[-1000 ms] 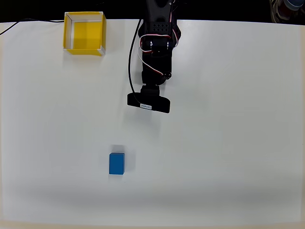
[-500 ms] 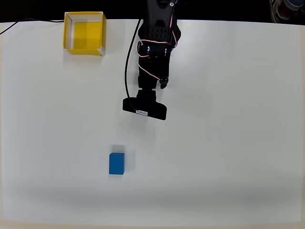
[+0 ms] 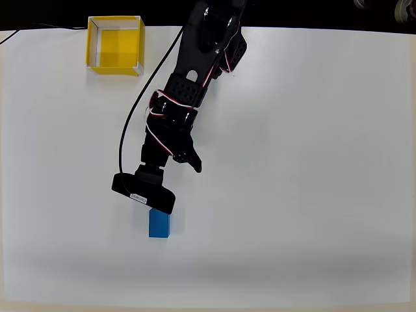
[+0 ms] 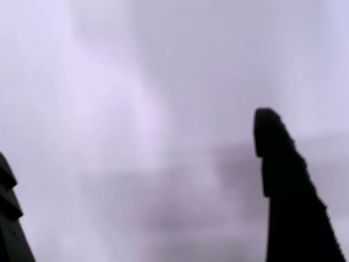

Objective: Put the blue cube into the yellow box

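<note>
In the overhead view the blue cube [image 3: 159, 225] lies on the white table [image 3: 305, 195], low and left of centre. Far from it, the yellow box [image 3: 116, 45] stands open-topped at the table's back left corner. My black arm reaches down-left from the back edge, and its camera bar [image 3: 143, 194] hangs just above the cube's far edge. My gripper [image 3: 181, 164] is open, with one finger [image 3: 194, 162] splayed out to the right. In the wrist view my gripper [image 4: 134, 136] has its dark fingers [image 4: 283, 180] wide apart, with blurred white table between them.
A black cable [image 3: 133, 117] loops along the left side of the arm. White table spreads to the right of the arm and in front of the cube. The dark strip [image 3: 292, 13] behind marks the table's back edge.
The arm has swung from the table's back centre down and to the left, until its camera bar is right over the cube's far edge. Cube and box have not moved.
</note>
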Robot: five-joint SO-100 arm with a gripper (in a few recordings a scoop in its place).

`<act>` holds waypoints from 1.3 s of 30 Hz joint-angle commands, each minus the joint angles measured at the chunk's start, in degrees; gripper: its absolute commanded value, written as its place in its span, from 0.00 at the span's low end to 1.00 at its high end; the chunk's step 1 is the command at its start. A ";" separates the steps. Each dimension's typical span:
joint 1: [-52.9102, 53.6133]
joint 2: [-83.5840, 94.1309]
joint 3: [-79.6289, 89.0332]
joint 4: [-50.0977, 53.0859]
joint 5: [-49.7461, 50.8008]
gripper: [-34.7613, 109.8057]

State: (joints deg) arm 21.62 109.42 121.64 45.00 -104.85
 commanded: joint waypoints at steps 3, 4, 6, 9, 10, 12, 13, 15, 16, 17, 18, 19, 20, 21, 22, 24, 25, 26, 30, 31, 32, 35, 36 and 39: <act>2.81 -12.66 -21.27 -3.34 -1.93 0.60; 2.81 -14.94 -23.73 -3.16 -2.11 0.60; 2.81 -19.07 -27.95 -4.22 -1.58 0.60; 2.37 -25.31 -34.37 -5.45 -0.97 0.60; 2.20 -26.98 -36.21 -5.45 -1.05 0.60; 1.58 -30.23 -39.64 -5.36 -0.53 0.60; 1.23 -31.73 -41.22 -5.54 -0.09 0.60; 0.53 -34.63 -44.03 -5.89 0.44 0.60; 0.26 -35.86 -45.00 -6.50 0.70 0.59; 0.00 -37.09 -45.97 -7.12 1.05 0.59; -0.35 -38.41 -47.11 -7.21 1.14 0.59; -0.62 -39.38 -47.90 -7.47 1.32 0.59; -0.97 -40.34 -48.60 -7.73 1.67 0.59; -1.32 -41.22 -49.39 -7.91 1.93 0.59; -1.67 -42.10 -50.01 -8.17 2.20 0.59; -2.20 -43.77 -51.33 -8.35 2.55 0.59; -2.37 -44.56 -51.86 -8.35 2.55 0.59; -2.55 -45.18 -52.21 -8.44 2.46 0.59; -2.81 -47.72 -52.82 -10.55 2.64 0.59; -2.81 -48.34 -52.82 -11.25 2.81 0.58; -2.81 -48.78 -52.91 -11.51 2.90 0.58; -2.81 -49.83 -52.91 -12.48 3.25 0.57; -2.81 -50.19 -52.91 -12.92 3.43 0.56; -2.81 -50.62 -52.73 -14.15 4.83 0.53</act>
State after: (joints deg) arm 18.28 54.76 74.71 32.43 -100.46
